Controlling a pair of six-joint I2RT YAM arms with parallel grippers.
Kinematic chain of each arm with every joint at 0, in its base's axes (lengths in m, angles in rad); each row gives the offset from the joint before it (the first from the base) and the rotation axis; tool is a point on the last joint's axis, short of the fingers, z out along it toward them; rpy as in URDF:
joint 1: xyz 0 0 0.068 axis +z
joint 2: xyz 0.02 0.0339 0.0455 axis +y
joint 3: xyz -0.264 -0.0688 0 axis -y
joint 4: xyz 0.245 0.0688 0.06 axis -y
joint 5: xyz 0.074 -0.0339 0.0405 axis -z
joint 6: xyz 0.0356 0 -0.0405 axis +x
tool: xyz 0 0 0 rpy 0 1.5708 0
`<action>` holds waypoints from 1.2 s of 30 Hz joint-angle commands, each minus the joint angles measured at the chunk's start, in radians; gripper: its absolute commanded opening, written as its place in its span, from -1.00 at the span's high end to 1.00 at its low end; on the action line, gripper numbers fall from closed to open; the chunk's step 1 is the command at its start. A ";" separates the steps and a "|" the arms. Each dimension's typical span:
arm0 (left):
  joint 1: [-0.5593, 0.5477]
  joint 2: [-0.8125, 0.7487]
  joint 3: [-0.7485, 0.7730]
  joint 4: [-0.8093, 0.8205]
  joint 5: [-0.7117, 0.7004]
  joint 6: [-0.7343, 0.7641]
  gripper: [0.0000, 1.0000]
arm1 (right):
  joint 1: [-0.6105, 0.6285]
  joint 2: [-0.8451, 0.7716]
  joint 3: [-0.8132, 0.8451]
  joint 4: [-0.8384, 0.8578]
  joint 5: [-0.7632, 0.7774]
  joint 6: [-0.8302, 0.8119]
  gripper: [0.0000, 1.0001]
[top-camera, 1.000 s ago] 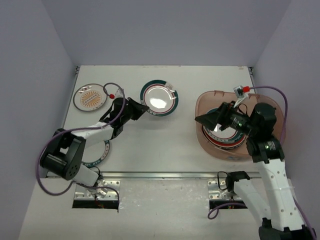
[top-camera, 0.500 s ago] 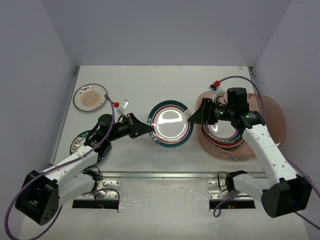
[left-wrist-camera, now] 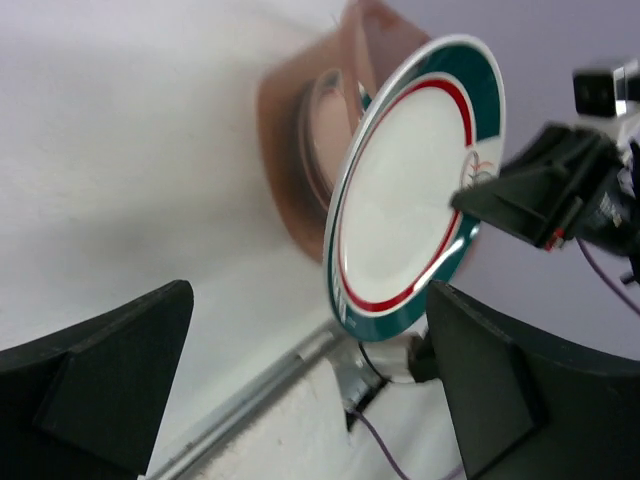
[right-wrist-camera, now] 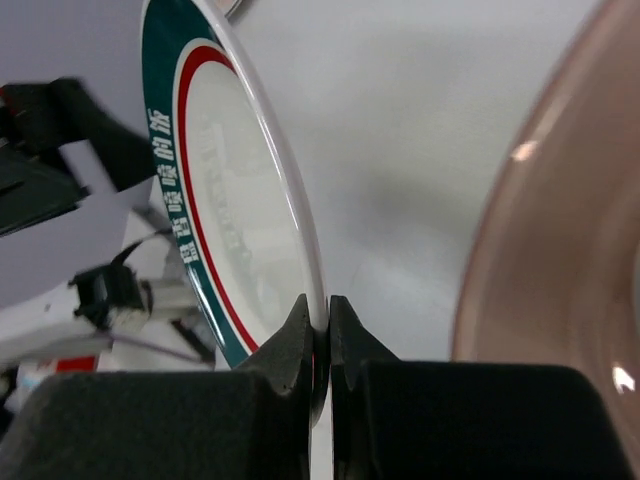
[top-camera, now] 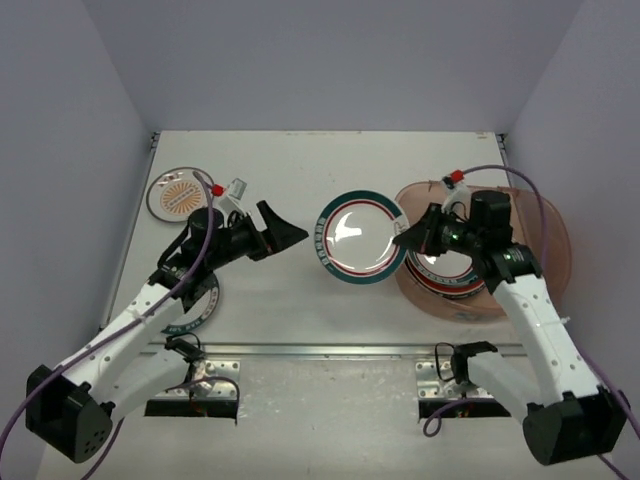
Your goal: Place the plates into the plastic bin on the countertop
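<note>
A handover in mid-air over the white counter [top-camera: 300, 160]. The pink bin [top-camera: 545, 215] sits at its right side, already holding a stack [top-camera: 455, 278] of plates. A teal-and-red-rimmed plate [top-camera: 362, 238] now hangs between the two arms, clear of the counter, its right edge just at the bin's left rim.

A second ago this plate lay at the far middle of the counter with the left claw on it, while the right claw waited spread over the bin. Half a second ago both claws met at the plate. Now the left claw [top-camera: 290, 232] has let go: its fingers stand wide apart just left of the plate, touching nothing. The right claw [top-camera: 405, 238] has clamped down on the plate's right rim, and the right wrist view shows the rim pinched thin between its two fingertips.

The plate's weight is therefore on the right arm alone. What probably remains for this plate is a short swing right and a lowering onto the stack. A pinch on so little rim could let a glazed plate slip or pivot.

Two plates are left on the counter's left side. The orange plate [top-camera: 180, 195] is at the far left, and a near-left plate [top-camera: 205, 305] lies half hidden under the left arm.
</note>
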 commanded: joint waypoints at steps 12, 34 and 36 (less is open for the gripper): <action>-0.001 -0.232 0.171 -0.557 -0.604 0.317 -1.00 | -0.400 -0.184 -0.070 -0.097 0.642 0.054 1.00; -0.001 -0.160 0.160 -0.556 -0.626 0.288 -1.00 | -0.449 -0.049 -0.122 -0.028 0.579 -0.053 -0.98; -0.001 -0.142 0.166 -0.579 -0.671 0.265 -1.00 | -0.449 -0.036 -0.110 -0.040 0.579 -0.065 -0.98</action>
